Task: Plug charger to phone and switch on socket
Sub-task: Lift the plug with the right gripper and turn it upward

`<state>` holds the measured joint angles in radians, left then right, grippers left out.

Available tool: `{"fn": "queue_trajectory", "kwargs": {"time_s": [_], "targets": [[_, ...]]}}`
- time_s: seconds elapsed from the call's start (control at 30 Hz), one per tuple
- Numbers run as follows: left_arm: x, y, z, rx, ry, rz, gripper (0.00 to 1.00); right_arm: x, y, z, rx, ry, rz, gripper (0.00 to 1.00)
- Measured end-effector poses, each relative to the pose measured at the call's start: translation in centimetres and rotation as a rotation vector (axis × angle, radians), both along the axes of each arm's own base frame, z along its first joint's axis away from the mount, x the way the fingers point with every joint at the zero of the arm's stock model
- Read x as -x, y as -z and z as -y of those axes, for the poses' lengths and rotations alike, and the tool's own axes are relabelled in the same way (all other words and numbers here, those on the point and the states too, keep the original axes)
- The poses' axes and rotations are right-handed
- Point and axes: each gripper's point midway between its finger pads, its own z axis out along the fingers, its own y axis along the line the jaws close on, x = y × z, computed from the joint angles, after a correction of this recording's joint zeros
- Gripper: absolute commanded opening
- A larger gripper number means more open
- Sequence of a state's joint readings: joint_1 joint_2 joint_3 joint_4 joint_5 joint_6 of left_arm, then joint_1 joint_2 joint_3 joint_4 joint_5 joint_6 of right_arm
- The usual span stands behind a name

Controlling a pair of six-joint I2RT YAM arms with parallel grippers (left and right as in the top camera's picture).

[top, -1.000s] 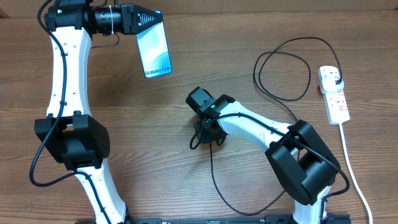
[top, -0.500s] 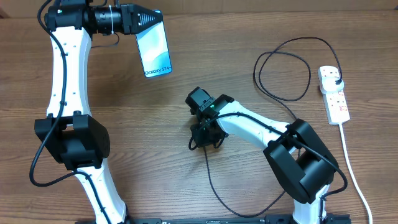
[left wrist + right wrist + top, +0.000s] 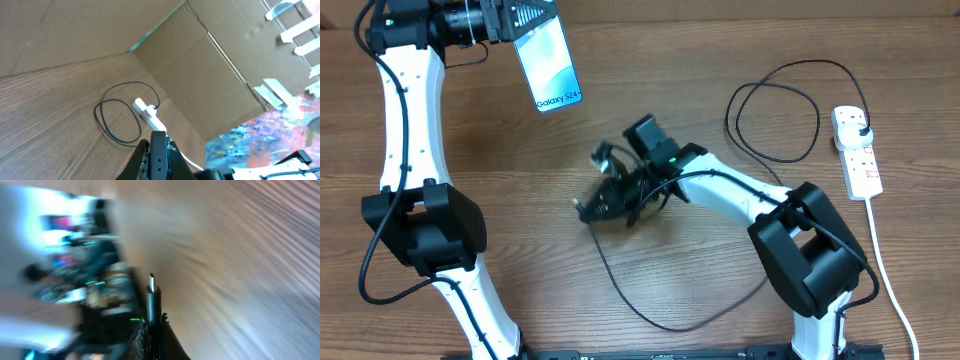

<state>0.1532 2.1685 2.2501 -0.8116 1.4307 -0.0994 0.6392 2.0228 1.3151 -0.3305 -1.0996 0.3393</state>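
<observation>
R gripper (image 3: 592, 206), mid-frame in overhead, is clenched on the charger (image 3: 642, 305) just behind its connector tip (image 3: 151, 283). The tip pokes out clear, and the cable trails in a loop toward frame bottom. R wrist view is badly blurred. Further off, upper left, L gripper (image 3: 516, 17) grasps the phone (image 3: 550, 66) by its top end, screen up. Socket (image 3: 857, 150) sits at far right edge w/ white plug (image 3: 861, 124) seated in it. Step in hand, prob: carrying tip to phone. Next move needs tip lined up w/ port on phone's lower end, then pushed straight in. Socket switch comes after.

The left arm (image 3: 402, 110) and right arm (image 3: 730, 190) share white links, bulky black joints and thin black cables.
</observation>
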Motion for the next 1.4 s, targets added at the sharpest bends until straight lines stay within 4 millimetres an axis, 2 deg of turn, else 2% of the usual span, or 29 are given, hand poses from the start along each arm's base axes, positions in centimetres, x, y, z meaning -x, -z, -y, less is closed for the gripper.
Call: {"fn": "queue_trajectory", "kwargs": {"time_s": [0.27,0.37,0.53,0.73,0.9,1.4], "targets": [[-0.7,-1.2,0.0,0.023,-0.001,0.0,0.04,-5.0,-7.4,-0.2,-0.29,0.039,0.06,0.04],[-1.3,-2.0,-0.1,0.04,-0.02,-0.037,0.04,-6.3,-10.2,-0.1,-0.37,0.057,0.109,0.04],[-2.3,-2.6,-0.4,0.076,-0.075,-0.164,0.04,-7.5,-13.0,0.0,-0.436,0.106,0.125,0.04],[-2.9,-3.0,-0.5,0.112,-0.107,-0.268,0.04,-8.7,-14.4,0.4,-0.459,0.172,0.093,0.04],[-2.7,-3.0,-0.5,0.119,-0.096,-0.285,0.04,-9.1,-15.6,0.9,-0.501,0.183,0.13,0.04],[-1.5,-2.9,-0.1,0.121,-0.029,-0.273,0.04,-8.4,-16.0,1.1,-0.523,0.138,0.182,0.04]]}}
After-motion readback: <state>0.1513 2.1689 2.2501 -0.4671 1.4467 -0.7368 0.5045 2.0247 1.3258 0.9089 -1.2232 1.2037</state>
